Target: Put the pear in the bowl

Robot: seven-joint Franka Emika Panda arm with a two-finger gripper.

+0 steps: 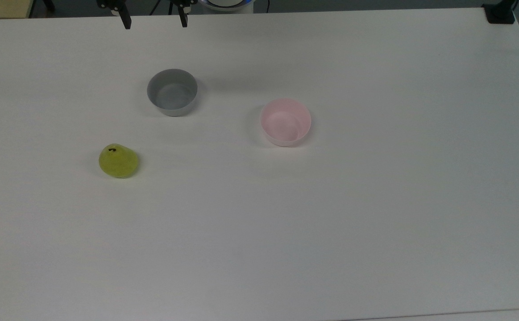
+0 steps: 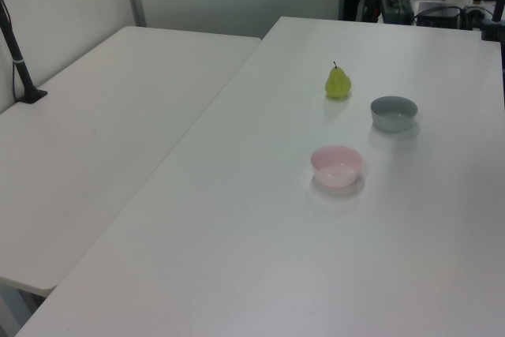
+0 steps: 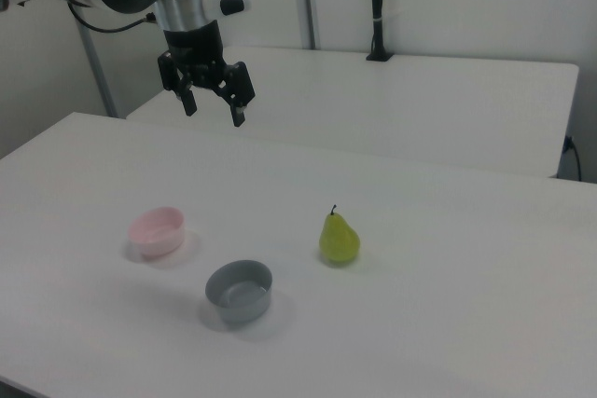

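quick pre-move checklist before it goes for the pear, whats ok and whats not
1. Gripper open and holding nothing: ok, the fingers are spread wide above the table.
2. Pear upright and free to grasp: ok, it stands alone with its stem up.
3. Space around the pear: ok, the grey bowl sits well apart from it.
4. Pink bowl upright and holding nothing: ok.
5. Path from pear to pink bowl: ok, bare table lies between them in the top view.
6. Gripper lined up over the pear: not ok, it hangs near the table's far edge in the top view.
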